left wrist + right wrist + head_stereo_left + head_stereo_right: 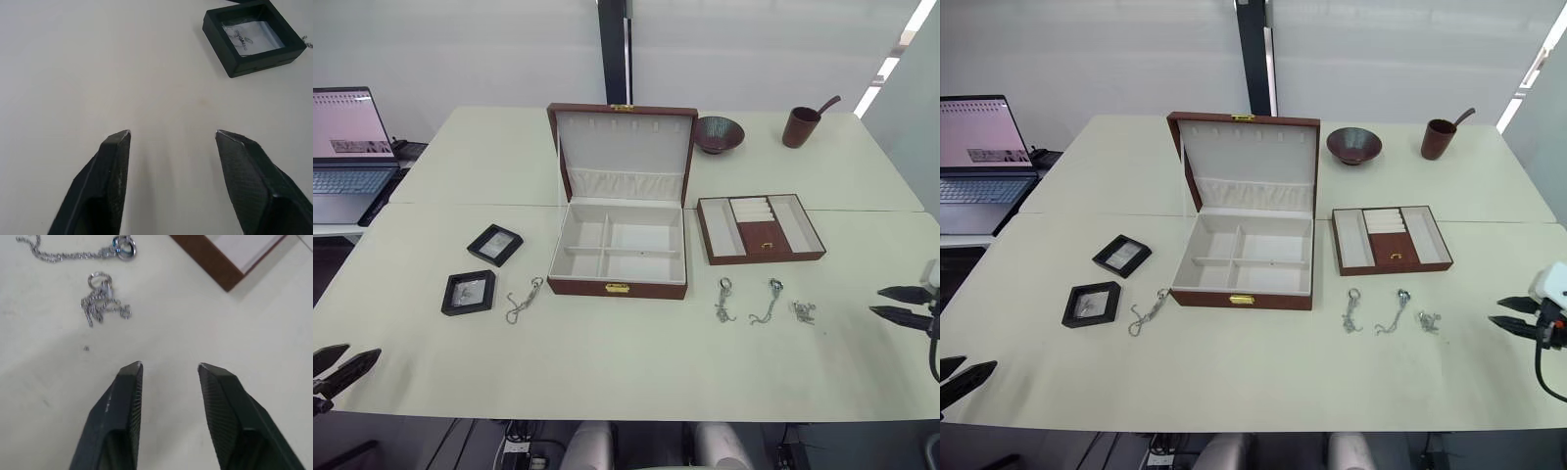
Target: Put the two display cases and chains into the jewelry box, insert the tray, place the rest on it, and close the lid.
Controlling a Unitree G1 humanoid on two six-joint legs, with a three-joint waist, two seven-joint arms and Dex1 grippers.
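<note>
Two display cases, four chains, one jewelry box (pixel 619 257), one tray (pixel 760 230); nothing is packed yet.

Left claw (pixel 340 367) is released, jaws spread, empty, low over the near edge of the bench (pixel 607 362). Near display case (pixel 469 292) lies just ahead of it and inboard, flat on the bench; far display case (pixel 495 245) sits beyond that, apart from it and turned on the diagonal. One chain (pixel 523 300) lies just inboard of the near case, between it and the box front.

Right claw (pixel 904 305) is also released and empty. Bunched chain (pixel 803 312) is nearest, inboard of it; two more lie further inboard, the middle chain (pixel 769 301) and the inner chain (pixel 724 300). Tray is ahead and inboard, just beside the box.

Handling, my read:
- Cases: light, rigid frame, likely a thin clear window. Pinch across opposite frame edges, never on the window. Low profile, so the fingers must come right down to the bench.
- Chains: very light, limp, slippery. Take the ring end or the bunched clump; the tail will dangle and can snag on a compartment wall.
- Tray: stiff, shallow; grip a side wall.
- Lid (pixel 624 152): stands open on its hinge; push from the top edge.
</note>
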